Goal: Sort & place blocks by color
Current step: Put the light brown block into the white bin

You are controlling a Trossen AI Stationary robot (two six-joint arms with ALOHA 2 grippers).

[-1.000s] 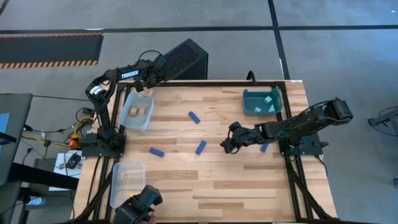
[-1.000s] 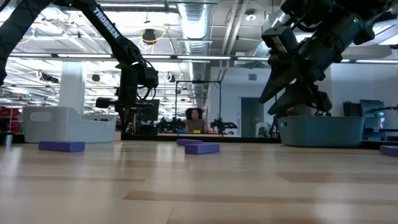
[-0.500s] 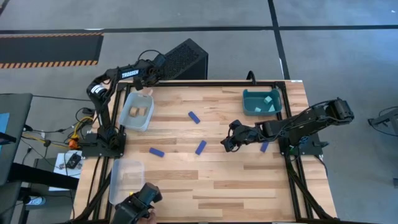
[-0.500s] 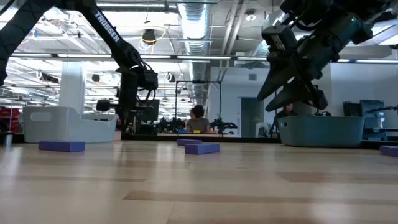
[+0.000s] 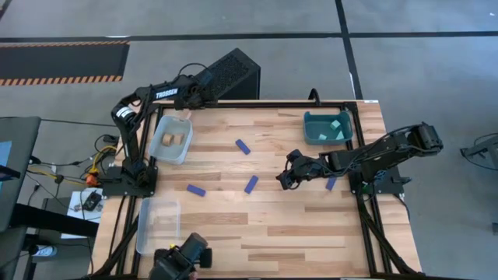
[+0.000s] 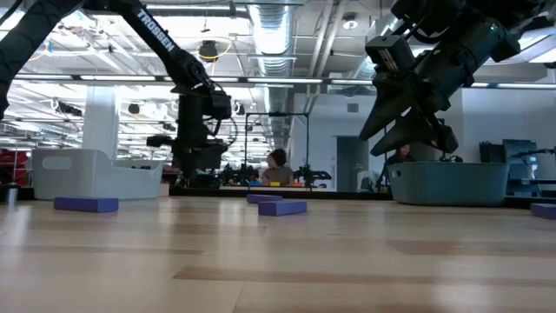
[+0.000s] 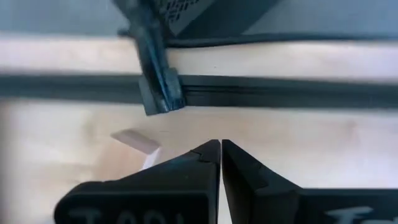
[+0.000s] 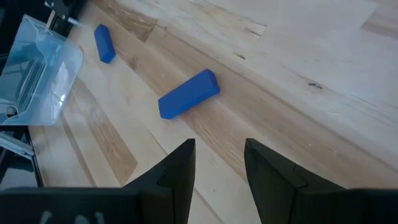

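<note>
— Where was the right gripper (image 5: 282, 180) when you looked?

— Out over the middle of the table (image 5: 296, 225), its fingers (image 8: 176, 172) parted with nothing between them. A dark blue bar (image 5: 251, 184) lay just ahead of it, flat on the wood and clear of the tips. Through that arm's own camera the bar (image 8: 189, 94) sat slantwise beyond the open jaws.

— And the other blue ones?

— One (image 5: 196, 190) lay further toward the left arm's side, another (image 5: 243, 147) nearer the far edge, and a fourth (image 5: 331, 184) sat just beside the right arm itself. All apart from each other.

— The left gripper (image 5: 187, 111)?

— Up at the far edge near the grey bin (image 5: 173, 152), jaws pressed together and empty. A pale slip of something (image 7: 135, 140) lay before it; I couldn't say what, the view there was too smeared.

— What was in the bins?

— The grey one held two tan wooden bits (image 5: 172, 139). The teal bin (image 5: 315, 138) in the far right corner had light cyan cubes (image 5: 336, 124) in it, two or three. The clear bin (image 5: 147, 238) sat at the near left edge, seemingly with nothing inside.
</note>
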